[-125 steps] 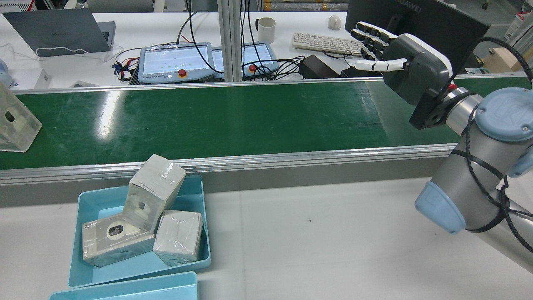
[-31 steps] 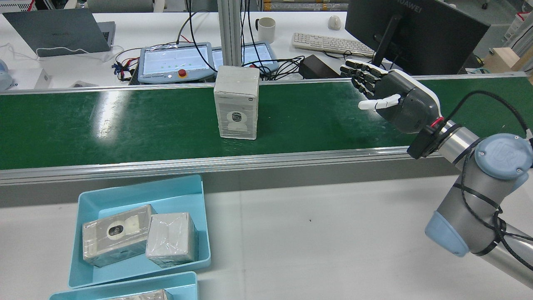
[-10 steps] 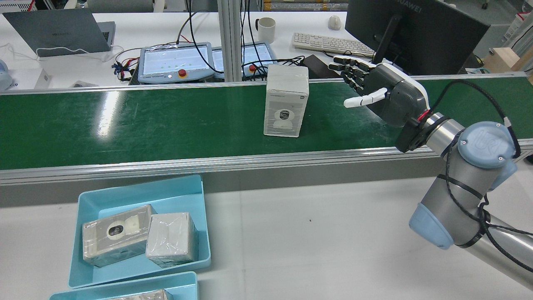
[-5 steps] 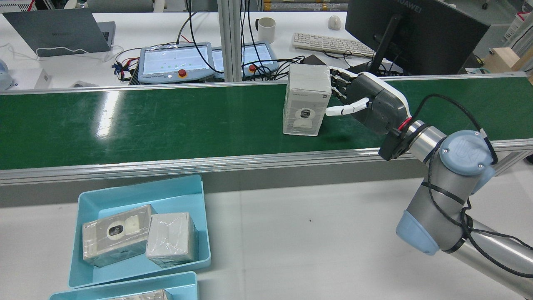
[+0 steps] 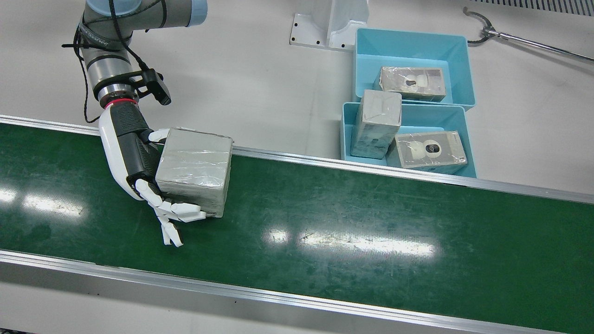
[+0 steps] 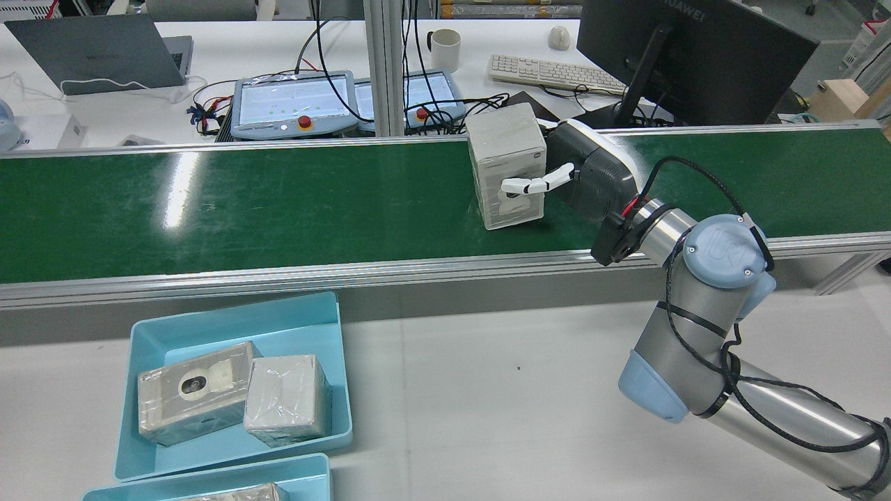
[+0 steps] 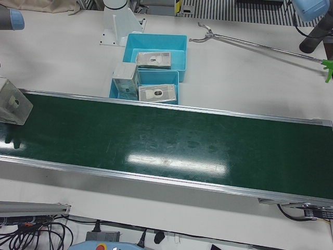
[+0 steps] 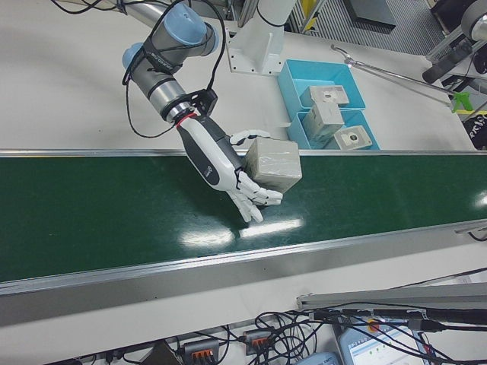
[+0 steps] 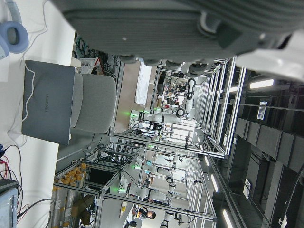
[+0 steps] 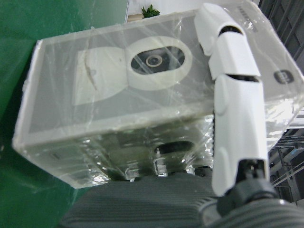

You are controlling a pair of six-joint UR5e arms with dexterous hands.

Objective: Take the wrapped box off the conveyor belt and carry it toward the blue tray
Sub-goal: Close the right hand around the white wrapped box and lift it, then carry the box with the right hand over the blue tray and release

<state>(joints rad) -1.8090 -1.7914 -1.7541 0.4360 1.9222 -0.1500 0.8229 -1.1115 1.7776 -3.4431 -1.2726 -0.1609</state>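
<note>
My right robot hand (image 6: 592,177) is still partly open around the wrapped box (image 6: 506,164), palm against one side face, thumb laid across the printed face and fingers (image 5: 174,211) behind it. The box is tilted; in the rear view its lower edge sits at or just above the green conveyor belt (image 6: 278,202), and I cannot tell whether it has cleared the surface. In the right hand view the thumb (image 10: 235,114) lies flat on the plastic wrap beside the printed camera picture. The blue tray (image 6: 174,341) sits on the white counter (image 6: 487,390) on the near side of the belt, well apart from the box, with two wrapped boxes lying in it. My left robot hand (image 9: 190,23) shows only its underside close to its own camera; I cannot tell its posture.
</note>
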